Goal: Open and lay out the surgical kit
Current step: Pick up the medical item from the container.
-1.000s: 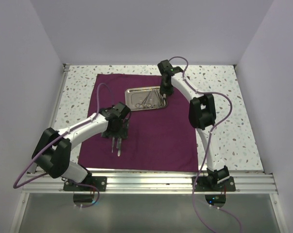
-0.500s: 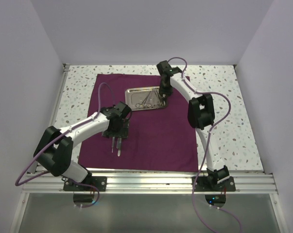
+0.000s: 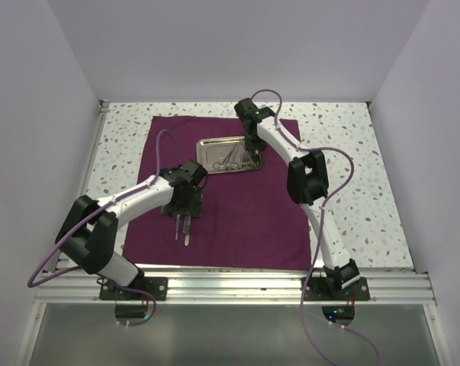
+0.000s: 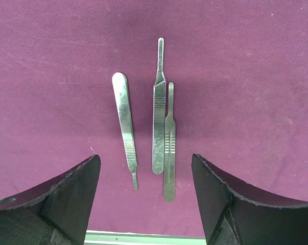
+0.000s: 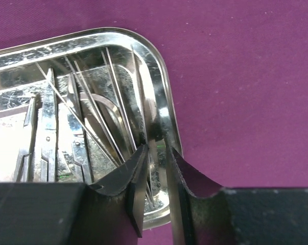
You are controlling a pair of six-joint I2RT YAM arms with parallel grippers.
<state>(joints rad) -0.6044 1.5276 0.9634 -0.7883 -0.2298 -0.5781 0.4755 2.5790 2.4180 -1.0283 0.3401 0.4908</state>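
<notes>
The maroon cloth (image 3: 237,213) lies spread flat on the table. The shiny steel tray (image 3: 210,149) sits on its far part and holds several thin silver instruments (image 3: 233,156). In the right wrist view my right gripper (image 5: 156,145) has both fingertips inside the tray's right rim (image 5: 161,102), jaws nearly together over a thin instrument. From above, the right gripper (image 3: 254,149) is at the tray's right end. My left gripper (image 4: 146,189) is open and empty above three silver scalpel handles (image 4: 159,127) lying side by side on the cloth near its front, also seen from above (image 3: 185,235).
The speckled tabletop (image 3: 352,183) borders the cloth on all sides but the near one. An aluminium rail (image 3: 237,280) runs along the near edge. White walls close in the left, right and back.
My right arm has swung a little to the left at the tray's right end. The left arm has barely moved.
</notes>
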